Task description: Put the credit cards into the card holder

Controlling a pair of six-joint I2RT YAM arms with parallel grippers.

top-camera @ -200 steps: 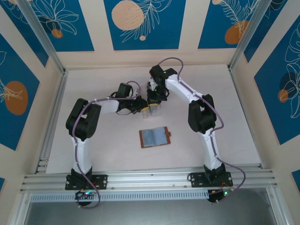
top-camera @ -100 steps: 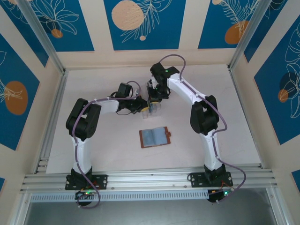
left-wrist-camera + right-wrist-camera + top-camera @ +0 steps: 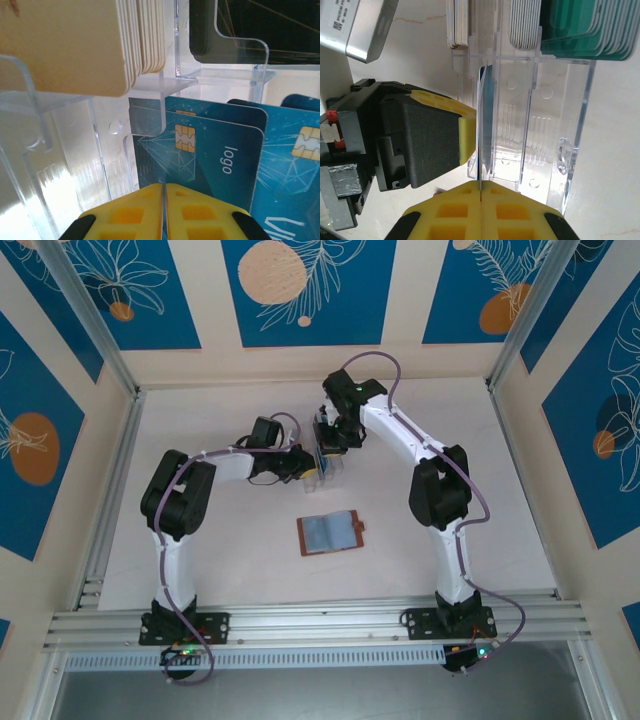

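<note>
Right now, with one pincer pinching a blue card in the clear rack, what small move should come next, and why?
Probably draw the right pincer straight back, sliding the blue card out of the clear rack. Its jaws are shut on the card's edge, yet the card sits between the rack's walls, and the card holder lies open nearer the arms' bases, waiting.

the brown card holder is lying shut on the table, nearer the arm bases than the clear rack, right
Not quite: the card holder lies open, not shut, with its pale blue-grey inner pockets facing up, as the top external view shows. The rest stands: it lies on the table, nearer the arm bases than the clear rack.
</note>
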